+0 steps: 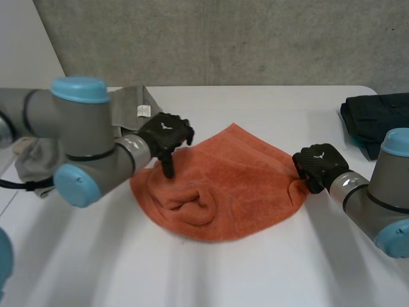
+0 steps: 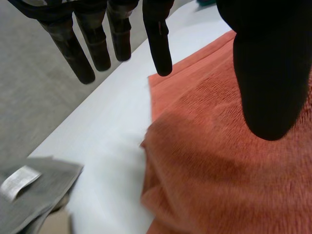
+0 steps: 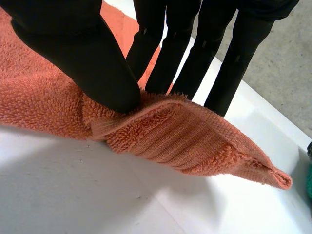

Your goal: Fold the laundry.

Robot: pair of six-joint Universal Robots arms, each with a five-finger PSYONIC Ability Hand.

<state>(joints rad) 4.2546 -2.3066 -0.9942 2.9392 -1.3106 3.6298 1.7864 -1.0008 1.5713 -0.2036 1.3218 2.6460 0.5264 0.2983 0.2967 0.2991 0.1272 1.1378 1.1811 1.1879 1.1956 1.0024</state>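
towel [image 1: 223, 185]: orange, rumpled on surface [image 1: 255, 275], lying btw both robot hands; bunched roll mid-cloth, just below L's fingertips.
R robot hand [image 1: 319, 165]: thumb + fingers clamped on towel's edge, a ridge pinched up off the surface.
L robot hand [image 1: 167, 133]: fingers straight & apart, gripping nothing; tips over the far edge, contact unclear.
risk 1: if R pulls w/ L not holding, prob. whole towel drags, no fold forms.
risk 2: R's pinch looks shallow, near hem; may slip on lift.
risk 3: grey cloth [image 1: 131, 102] just beyond L, dark garment [image 1: 377, 118] beyond R; a wide sweep could snag either.
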